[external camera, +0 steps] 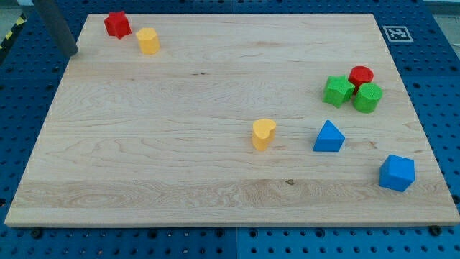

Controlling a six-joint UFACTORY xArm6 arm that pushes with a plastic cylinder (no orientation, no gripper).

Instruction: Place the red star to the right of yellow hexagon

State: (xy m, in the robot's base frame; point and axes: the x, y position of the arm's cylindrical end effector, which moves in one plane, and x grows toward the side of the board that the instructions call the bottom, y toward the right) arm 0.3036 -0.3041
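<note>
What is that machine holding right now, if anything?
Nothing is held. The arm has no pincer, only a rod; my tip rests on the board near the view's top left corner, apart from the red star and the yellow hexagon.

You see a bench [180, 144] of pale, smooth wood with visible grain and a matt finish. The red star [116, 24], yellow hexagon [148, 41] and blue triangle [329, 137] look like smooth, faintly glossy plastic. Beneath lies blue perforated panel [438, 86], seemingly matt.
</note>
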